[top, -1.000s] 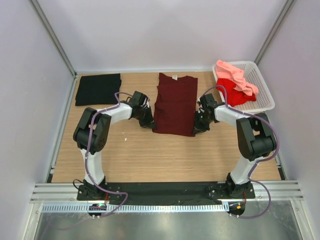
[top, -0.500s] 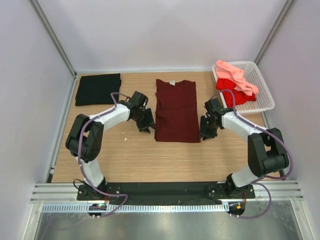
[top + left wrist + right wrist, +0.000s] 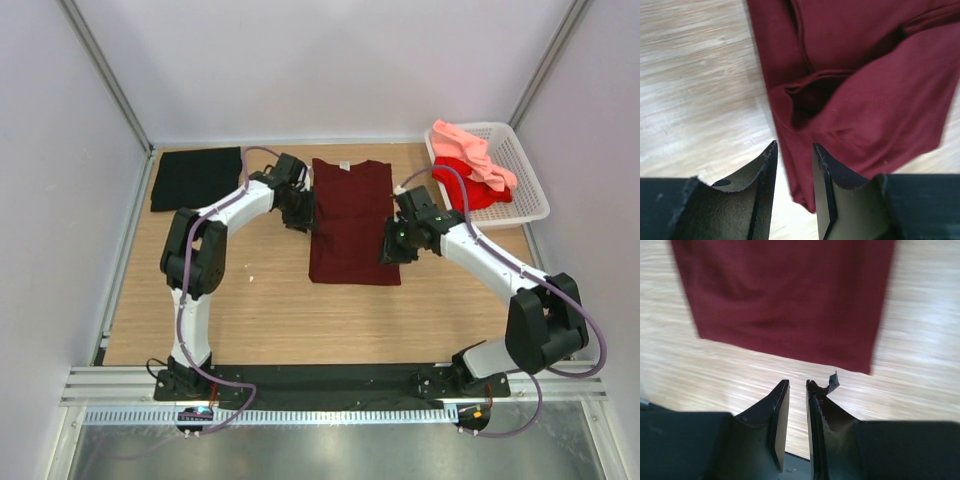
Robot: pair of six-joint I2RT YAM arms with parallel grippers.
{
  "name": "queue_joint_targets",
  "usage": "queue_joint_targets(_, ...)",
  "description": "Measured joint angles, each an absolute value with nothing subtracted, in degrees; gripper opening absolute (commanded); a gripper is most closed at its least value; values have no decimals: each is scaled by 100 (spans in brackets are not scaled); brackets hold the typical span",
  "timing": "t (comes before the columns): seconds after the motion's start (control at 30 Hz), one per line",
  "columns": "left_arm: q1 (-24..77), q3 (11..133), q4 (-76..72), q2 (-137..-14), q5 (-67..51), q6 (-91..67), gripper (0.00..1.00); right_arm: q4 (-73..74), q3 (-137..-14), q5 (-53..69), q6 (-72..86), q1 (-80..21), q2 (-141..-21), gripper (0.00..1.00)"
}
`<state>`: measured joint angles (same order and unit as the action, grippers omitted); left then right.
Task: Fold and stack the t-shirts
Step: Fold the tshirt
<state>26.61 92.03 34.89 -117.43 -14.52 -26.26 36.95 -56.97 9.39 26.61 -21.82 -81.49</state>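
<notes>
1. a dark maroon shirt (image 3: 350, 220) lies flat in the middle of the wooden surface (image 3: 280, 310), collar at the far end. its sides are turned in to make a long rectangle, so it looks about halfway through folding.
2. the left fingers (image 3: 300, 215) hover at the maroon shirt's left edge, beside the tucked-in sleeve. they are parted and grasp nothing, and seem to be lining up on that edge.
3. the right fingers (image 3: 390, 248) hang at the maroon shirt's right edge, nearer its hem. a narrow gap shows between them with nothing caught in it.
4. one arm on each side suits a two-handed fold, probably hem up to collar.
5. a black shirt (image 3: 196, 178), already folded, lies well to the left of the maroon shirt and is likely the start of the stack.
6. to the right of the maroon shirt, a white basket (image 3: 530, 190) holds a red shirt (image 3: 470, 185) and a pink shirt (image 3: 470, 148) draped over its rim, apparently waiting their turn.
7. a small white label (image 3: 343, 165) sits at the maroon shirt's collar, too small to read. no other writing shows.
</notes>
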Motion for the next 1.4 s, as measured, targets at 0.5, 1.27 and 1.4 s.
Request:
queue_joint_targets(0.5,2648,10060,3691,-12387,-1608,-1664,34,2991,-6359,930,2873,-3347,-9107,24)
queue_joint_targets(1.27,2399,11069,3935,-13176,-2239,-1623,0,1466,-6023,-888,3179,-5063,-9911,33)
queue_joint_targets(1.4,2359,11183,3979,-13279,-2340,-1636,0,1470,-6204,-1321,3183,-5273,-10145,32)
